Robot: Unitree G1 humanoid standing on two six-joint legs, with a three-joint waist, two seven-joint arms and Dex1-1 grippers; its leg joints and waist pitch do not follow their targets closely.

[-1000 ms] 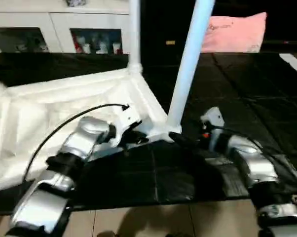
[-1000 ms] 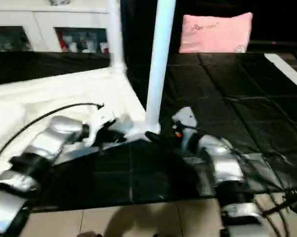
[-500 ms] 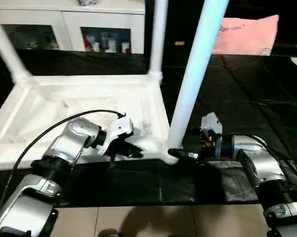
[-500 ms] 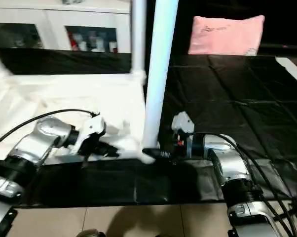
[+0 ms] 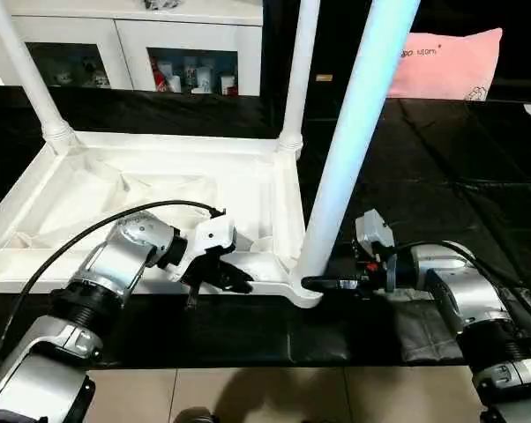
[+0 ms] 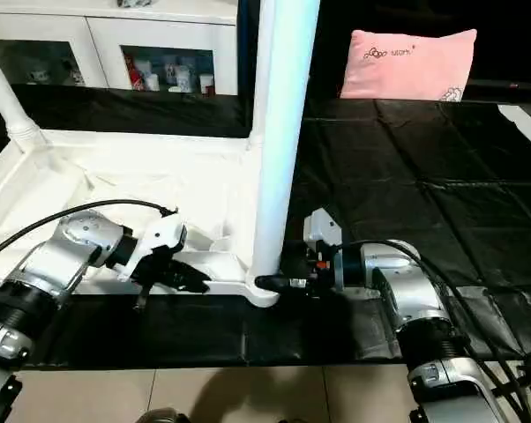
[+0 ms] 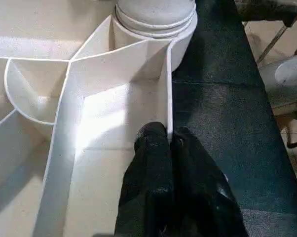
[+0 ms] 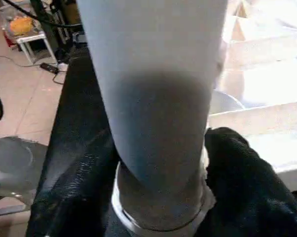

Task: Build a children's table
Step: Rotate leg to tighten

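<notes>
Right wrist view | table leg (image 8: 158, 98) between right gripper (image 8: 161, 197) fingers

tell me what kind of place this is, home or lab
Probably a home-style room, perhaps staged for testing: a white cabinet with glass doors at the back, a pink pillow at the far edge of the black-covered work table, and tiled floor at the near edge.

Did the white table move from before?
Yes. The children's table swung round: its far rim, slanted against the white cabinet earlier, now runs level with the cabinet front.
</notes>
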